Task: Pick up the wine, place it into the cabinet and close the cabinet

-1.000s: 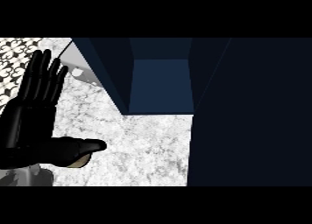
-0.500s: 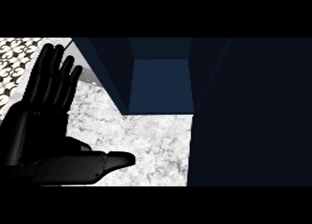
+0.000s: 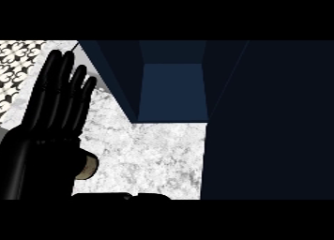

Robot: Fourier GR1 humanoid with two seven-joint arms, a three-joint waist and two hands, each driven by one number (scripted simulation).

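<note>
dark navy cabinet (image 3: 171,89) fills upper middle and right, open compartment facing down toward white marble table (image 3: 149,154). patterned tile wall (image 3: 14,65) top left. left hand (image 3: 49,126) big at left, fingers straight and spread, holding nothing. right hand not visible. small tan rounded thing (image 3: 87,168) peeks beside left palm, cannot tell what. wine not identifiable in view, location unknown. judgement: bottle likely glass, heavy, smooth, fragile; best taken round body, kept upright.

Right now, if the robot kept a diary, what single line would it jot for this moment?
left hand: open, fingers straight, raised at left | right hand: not in view | cabinet: open, dark blue inside | counter: white marble | wine: not visible
</note>
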